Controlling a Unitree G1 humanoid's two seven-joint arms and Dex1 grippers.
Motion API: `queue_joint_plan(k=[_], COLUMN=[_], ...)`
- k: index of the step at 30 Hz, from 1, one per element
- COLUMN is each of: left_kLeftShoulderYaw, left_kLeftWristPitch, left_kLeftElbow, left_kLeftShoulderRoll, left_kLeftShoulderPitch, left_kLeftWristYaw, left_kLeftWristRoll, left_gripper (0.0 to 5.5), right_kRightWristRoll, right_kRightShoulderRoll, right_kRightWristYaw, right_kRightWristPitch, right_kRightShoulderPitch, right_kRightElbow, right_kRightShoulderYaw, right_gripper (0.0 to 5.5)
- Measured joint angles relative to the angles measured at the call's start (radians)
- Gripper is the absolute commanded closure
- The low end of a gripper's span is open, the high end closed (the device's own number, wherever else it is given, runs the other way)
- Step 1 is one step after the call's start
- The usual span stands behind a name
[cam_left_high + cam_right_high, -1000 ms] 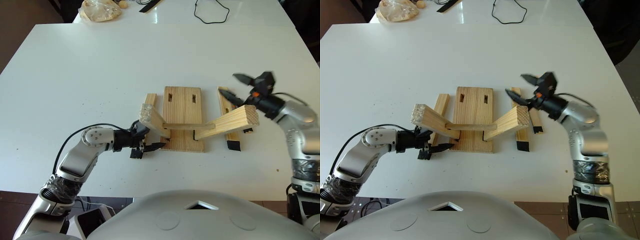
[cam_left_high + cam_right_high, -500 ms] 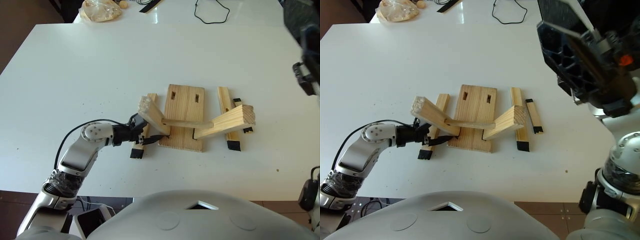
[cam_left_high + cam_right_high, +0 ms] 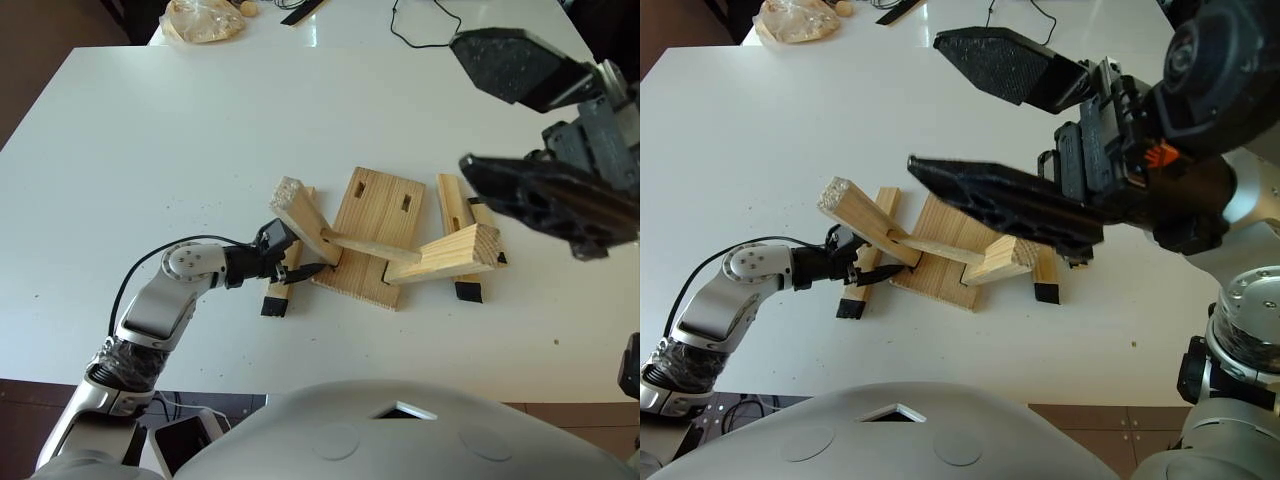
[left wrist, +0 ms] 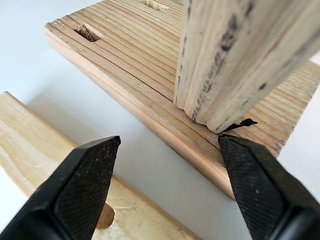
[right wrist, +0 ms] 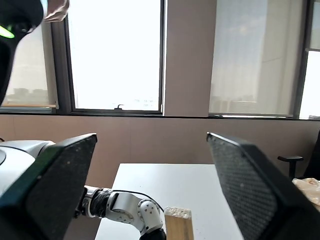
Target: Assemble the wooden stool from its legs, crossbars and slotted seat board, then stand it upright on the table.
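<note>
White table (image 3: 150, 150): your left gripper (image 4: 169, 142) is spread around the tilted leg (image 3: 305, 222) on the seat board (image 3: 378, 215), apparently not gripping; your right gripper (image 5: 151, 136) hangs high, jaws wide.

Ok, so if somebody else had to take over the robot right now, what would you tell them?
Left gripper: open, at the foot of the left leg, holding nothing.
Right gripper: open, raised high above the table, holding nothing.
Done: the left leg and right leg are joined by one crossbar. This frame is fitted into the seat board, which lies flat.
Left: loose sticks lie flat on both sides of the board, its two far slots are empty, and the stool is not standing yet.
</note>
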Motion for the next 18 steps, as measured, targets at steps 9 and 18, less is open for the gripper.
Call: queue_joint_plan(k=[9, 18], left_kLeftShoulderYaw=[0.001, -0.004], left_kLeftWristPitch=[0.001, 0.007], left_kLeftElbow=[0.000, 0.006], left_kLeftShoulderRoll=[0.001, 0.002], left_kLeftShoulderPitch=[-0.001, -0.009], left_kLeftWristYaw=[0.000, -0.001], left_kLeftWristRoll=[-0.001, 0.001], left_gripper=[1.86, 1.86], right_kRightWristRoll=[-0.534, -0.770], right_kRightShoulderRoll=[0.038, 0.088], right_kRightWristYaw=[0.145, 0.148], right_kRightWristPitch=[-0.178, -0.330], right_kRightShoulderPitch=[0.176, 0.157], right_kRightElbow=[-0.046, -0.022], right_kRightShoulderYaw=[0.245, 0.350], right_gripper=[1.44, 1.44])
